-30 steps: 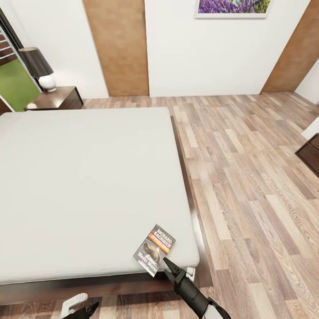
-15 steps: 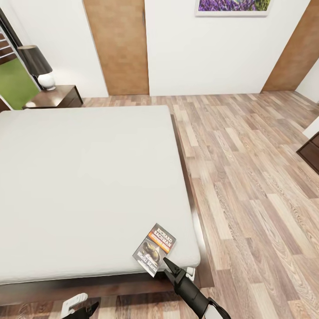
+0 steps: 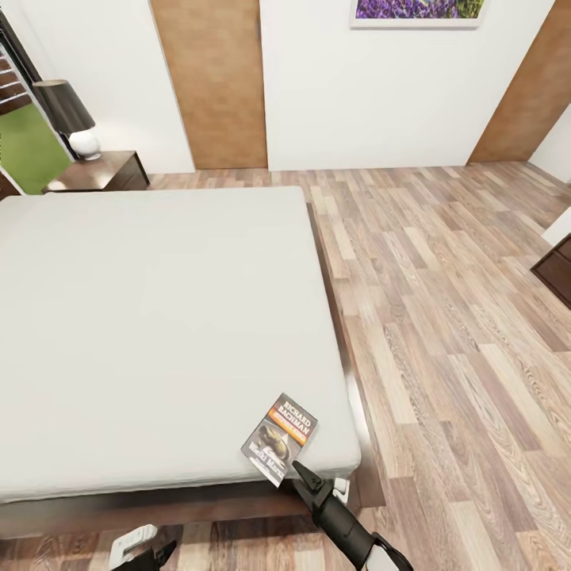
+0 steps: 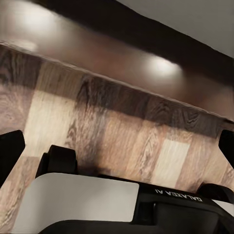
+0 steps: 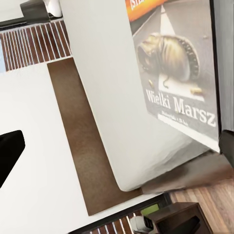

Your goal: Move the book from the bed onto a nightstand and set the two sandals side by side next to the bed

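Note:
The book (image 3: 279, 438), a dark paperback with white lettering and an orange band, lies flat on the bed's pale mattress (image 3: 159, 317) at its near right corner. In the right wrist view its cover (image 5: 180, 73) sits just ahead of the fingers. My right gripper (image 3: 305, 476) (image 5: 117, 146) is open, low at the mattress edge, close to the book's near edge and holding nothing. My left gripper (image 3: 151, 555) (image 4: 117, 146) is open over the plank floor by the dark bed frame (image 4: 122, 44). A nightstand (image 3: 99, 174) stands beyond the bed's far left corner. The sandals are out of view.
A black-shaded lamp (image 3: 67, 119) stands on the nightstand. A brown door (image 3: 210, 83) is in the far wall. Wood-plank floor (image 3: 444, 317) stretches to the right of the bed, with dark furniture (image 3: 557, 270) at the right edge.
The whole head view has shifted a little, so the camera moved. The book now lies slightly farther from my right gripper's tips. Both grippers keep their pose.

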Motion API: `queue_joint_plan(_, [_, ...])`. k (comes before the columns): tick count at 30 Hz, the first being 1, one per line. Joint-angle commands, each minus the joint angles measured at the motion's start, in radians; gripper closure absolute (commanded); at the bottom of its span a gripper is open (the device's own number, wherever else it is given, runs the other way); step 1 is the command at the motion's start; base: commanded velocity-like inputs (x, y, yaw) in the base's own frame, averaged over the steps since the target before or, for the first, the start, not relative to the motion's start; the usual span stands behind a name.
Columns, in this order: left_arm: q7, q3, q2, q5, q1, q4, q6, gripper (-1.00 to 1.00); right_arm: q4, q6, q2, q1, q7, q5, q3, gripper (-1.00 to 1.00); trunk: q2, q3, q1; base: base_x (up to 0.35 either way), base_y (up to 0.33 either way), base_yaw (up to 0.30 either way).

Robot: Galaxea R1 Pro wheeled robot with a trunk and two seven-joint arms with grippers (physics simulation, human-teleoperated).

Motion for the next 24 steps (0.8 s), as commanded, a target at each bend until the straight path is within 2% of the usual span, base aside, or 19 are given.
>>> queue_joint_plan(1, [-0.006, 0.003, 0.000, 0.009, 0.000, 0.000, 0.008, -1.00, 0.000, 0.010, 0.000, 0.000, 0.002, -0.006, -0.002, -1.00, 0.000, -0.001, 0.000, -0.203, 0.097, 0.000])
queue_joint_plan(16, [-0.006, 0.004, 0.001, 0.009, 0.000, 0.000, 0.008, -1.00, 0.000, 0.010, 0.000, 0.000, 0.002, -0.006, -0.002, -1.00, 0.000, -0.001, 0.000, -0.027, 0.013, 0.000])
queue_joint_plan(24, [-0.006, 0.004, 0.000, 0.009, 0.000, 0.000, 0.008, -1.00, 0.000, 0.010, 0.000, 0.000, 0.002, -0.006, -0.002, -1.00, -0.056, -0.026, 0.030, 0.000, 0.000, 0.000])
